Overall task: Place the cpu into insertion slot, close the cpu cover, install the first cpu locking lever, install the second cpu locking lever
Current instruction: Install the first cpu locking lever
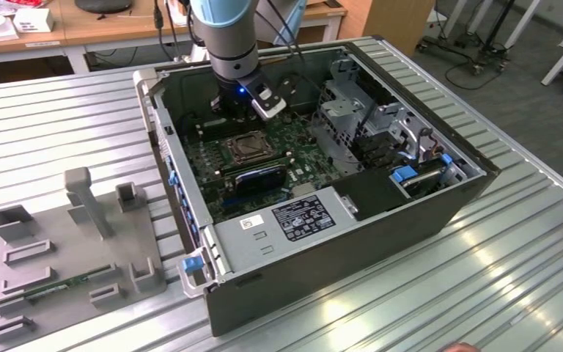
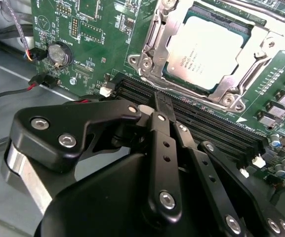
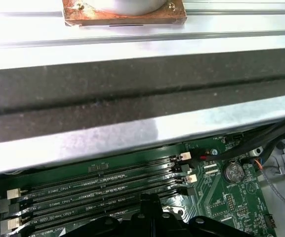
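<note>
My claw (image 2: 163,106) is clenched on nothing, tips together just above the memory slots (image 2: 206,129). In the second wrist view the cpu (image 2: 209,49) lies just beyond those slots, with the cover (image 2: 152,54) flat around it. I can't make out its latching. The first wrist view faces the case wall (image 3: 132,94). The exterior view puts the socket (image 1: 245,149) mid-board.

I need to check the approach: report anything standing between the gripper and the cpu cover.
Nothing visible does. In the second wrist view the gripper hangs over the black memory slots, which lie low beside the cpu cover, which frames the cpu.
</note>
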You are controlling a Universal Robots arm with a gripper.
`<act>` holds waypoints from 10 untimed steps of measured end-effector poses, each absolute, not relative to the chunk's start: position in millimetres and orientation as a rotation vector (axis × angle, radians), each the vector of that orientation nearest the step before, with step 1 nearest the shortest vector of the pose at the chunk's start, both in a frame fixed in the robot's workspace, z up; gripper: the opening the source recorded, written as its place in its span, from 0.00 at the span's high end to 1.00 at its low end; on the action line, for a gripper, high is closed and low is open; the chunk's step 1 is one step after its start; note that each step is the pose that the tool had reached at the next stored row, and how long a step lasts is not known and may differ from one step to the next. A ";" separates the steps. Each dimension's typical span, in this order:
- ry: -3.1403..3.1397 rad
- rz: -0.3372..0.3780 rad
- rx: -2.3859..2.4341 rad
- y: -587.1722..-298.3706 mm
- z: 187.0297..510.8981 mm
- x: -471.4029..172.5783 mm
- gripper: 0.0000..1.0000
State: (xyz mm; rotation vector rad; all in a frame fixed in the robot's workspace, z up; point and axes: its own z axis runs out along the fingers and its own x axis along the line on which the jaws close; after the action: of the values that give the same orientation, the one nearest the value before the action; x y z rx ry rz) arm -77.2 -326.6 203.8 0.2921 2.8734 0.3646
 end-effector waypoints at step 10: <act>2.913 0.349 0.302 -326.7 204.1 -76.3 0.89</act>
State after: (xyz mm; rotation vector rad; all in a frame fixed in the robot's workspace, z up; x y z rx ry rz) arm -76.3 -326.7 204.1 0.3020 2.9130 0.3490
